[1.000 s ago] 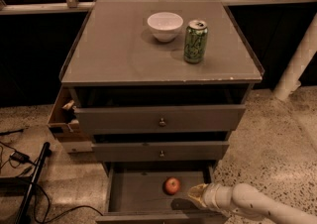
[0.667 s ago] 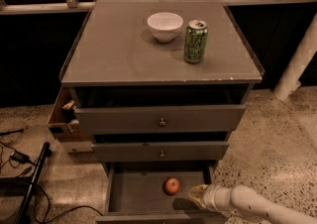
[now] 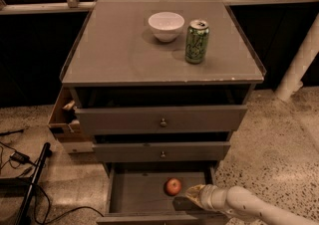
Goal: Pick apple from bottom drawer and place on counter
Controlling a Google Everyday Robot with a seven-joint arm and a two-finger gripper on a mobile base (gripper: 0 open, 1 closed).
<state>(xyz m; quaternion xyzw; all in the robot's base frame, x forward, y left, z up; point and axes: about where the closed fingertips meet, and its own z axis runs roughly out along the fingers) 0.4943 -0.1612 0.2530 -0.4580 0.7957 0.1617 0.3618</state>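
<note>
Apple (image 3: 173, 186) lies loose in the open bottom drawer (image 3: 134, 194), just left of the gripper (image 3: 192, 198) — its claw spread — so grasp, lift and setting on the counter (image 3: 114, 45) well above it all remain.
</note>
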